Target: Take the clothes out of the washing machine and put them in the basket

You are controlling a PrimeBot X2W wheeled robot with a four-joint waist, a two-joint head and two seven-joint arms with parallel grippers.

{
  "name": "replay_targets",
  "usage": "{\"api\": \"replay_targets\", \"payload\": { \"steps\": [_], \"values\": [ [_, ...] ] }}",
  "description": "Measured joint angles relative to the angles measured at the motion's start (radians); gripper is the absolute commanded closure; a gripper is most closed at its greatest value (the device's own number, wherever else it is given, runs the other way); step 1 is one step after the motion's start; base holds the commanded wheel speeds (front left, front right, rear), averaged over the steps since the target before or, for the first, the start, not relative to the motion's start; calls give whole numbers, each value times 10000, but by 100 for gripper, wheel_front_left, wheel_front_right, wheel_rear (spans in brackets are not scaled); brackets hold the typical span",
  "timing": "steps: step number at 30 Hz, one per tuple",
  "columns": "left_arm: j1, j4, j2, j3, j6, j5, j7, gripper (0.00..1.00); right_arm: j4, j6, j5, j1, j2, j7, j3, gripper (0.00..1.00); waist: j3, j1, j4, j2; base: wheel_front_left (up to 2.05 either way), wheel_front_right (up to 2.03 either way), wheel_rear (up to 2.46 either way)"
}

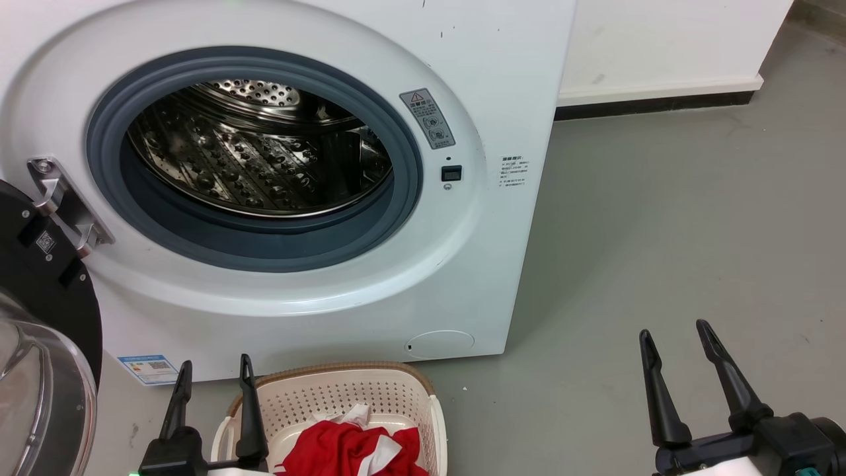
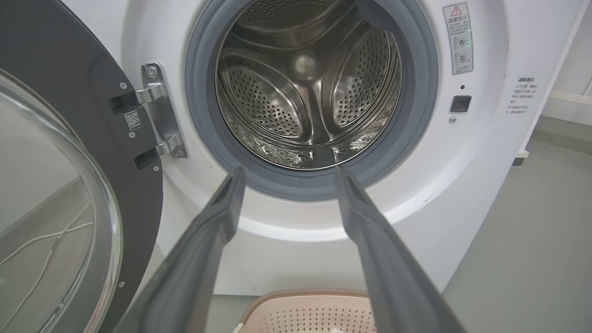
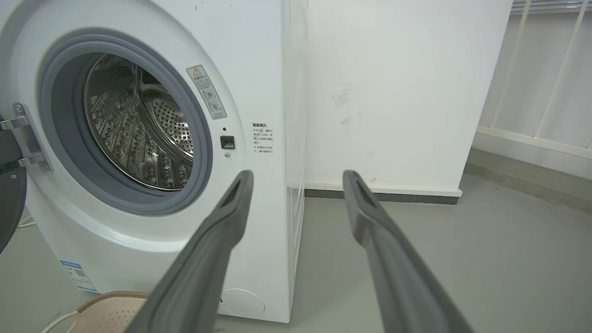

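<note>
Judging from the drum (image 1: 251,165), whose perforated steel looks bare as far as the views reach into it, the unloading step seems finished or nearly so. The red clothes (image 1: 340,449) with white trim lie heaped in the cream basket (image 1: 344,367), which stands on the grey floor (image 1: 661,231) just in front of the washing machine (image 1: 462,264), below its porthole. The glass door (image 1: 39,383) hangs open at the robot's left.

The left gripper (image 1: 215,361) hovers at the basket's left rim, its two dark fingers apart with nothing between them. The right gripper (image 1: 673,329) hangs well off to the right over the floor, fingers likewise spread and empty.

The grey gasket (image 1: 264,244) hides the drum's lowest front part from the head view. The next move likely calls for a look into that pocket. If a garment is there, the left gripper is the nearer one to reach in; if not, little seems left to do.
</note>
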Motion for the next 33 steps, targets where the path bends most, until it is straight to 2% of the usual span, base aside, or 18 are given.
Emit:
{"api": "replay_targets", "payload": {
  "steps": [7, 8, 13, 33],
  "values": [
    [1, 6, 0, -21, 54, 0, 0, 0, -21, 0, 0, 0, 0, 0, 0, 0, 5, 0, -23, 0, 0, 0, 0],
    [-1, 35, -2, -19, 79, -4, 2, 100, 12, 0, -4, 3, 2, 2, 2, 100, 5, 0, -25, 0, 0, 0, 0],
    [39, 453, -4, -36, 79, -61, 61, 100, 443, 0, 27, 67, 4, 42, 25, 100, 10, 1, -24, 0, 0, 0, 0],
    [-390, 1012, 136, -58, -502, -4236, 757, 100, 1195, 0, 4274, -372, -199, 704, -17, 100, -39, 1, 131, 0, 0, 0, 0]
  ]
}}
